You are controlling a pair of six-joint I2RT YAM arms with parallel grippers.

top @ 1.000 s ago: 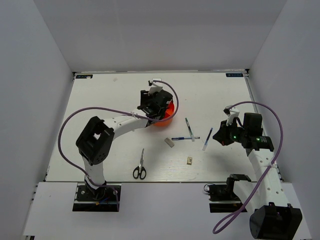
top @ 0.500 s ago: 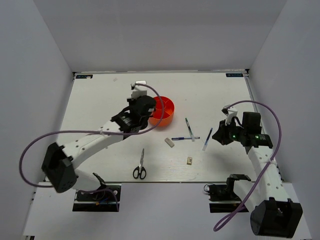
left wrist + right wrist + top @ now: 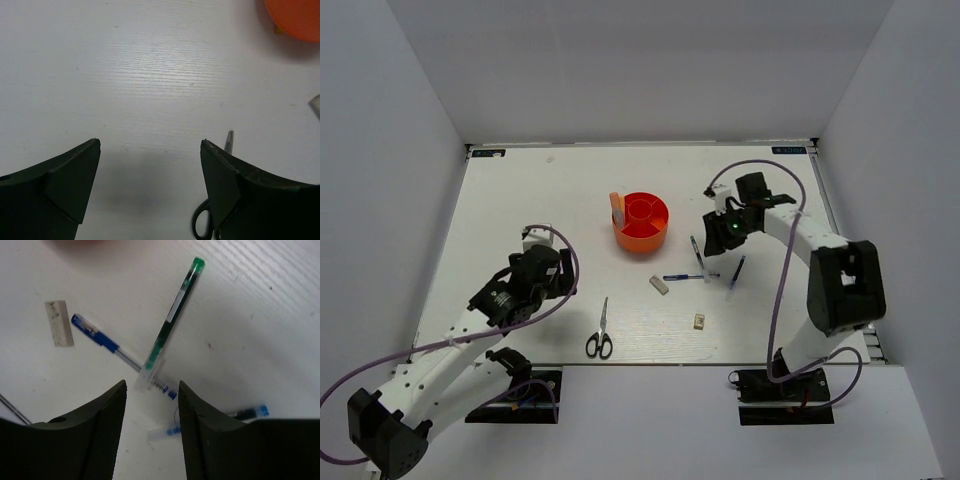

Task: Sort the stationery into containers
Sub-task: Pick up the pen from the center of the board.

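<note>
Left gripper (image 3: 150,141) hung spread; open table (image 3: 150,75) ahead and left, scissors (image 3: 228,142) just right. Right gripper (image 3: 151,385) spread; green pen (image 3: 172,315) just ahead, crossing blue pen (image 3: 100,337).

Left wrist view: orange tub (image 3: 296,17) cut by top-right corner; scissors (image 3: 228,142) mostly hidden, blade tip and part of one loop showing; eraser (image 3: 315,104) clipped at right edge. Right wrist view: blue-capped pen (image 3: 251,413), middle hidden.

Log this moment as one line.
left jaws open, empty, near scissors | right jaws open over green pen | eraser, cube on table
</note>
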